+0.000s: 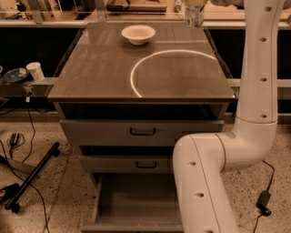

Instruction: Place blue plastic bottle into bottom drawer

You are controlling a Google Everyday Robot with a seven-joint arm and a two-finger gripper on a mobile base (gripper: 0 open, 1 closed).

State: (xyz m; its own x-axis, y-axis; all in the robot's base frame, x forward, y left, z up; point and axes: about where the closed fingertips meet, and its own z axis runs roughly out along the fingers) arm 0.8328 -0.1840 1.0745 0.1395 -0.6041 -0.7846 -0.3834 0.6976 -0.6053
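Observation:
The blue plastic bottle is upright at the top edge of the camera view, over the far right corner of the cabinet top. My gripper is shut on its upper part and is mostly cut off by the frame's top edge. The bottom drawer is pulled out with its box interior bare. My white arm covers the drawer's right side.
A cream bowl sits at the far middle of the cabinet top. The top drawer and the middle drawer stand slightly out. A white cup stands on a ledge at left. A black pole and cables lie on the floor.

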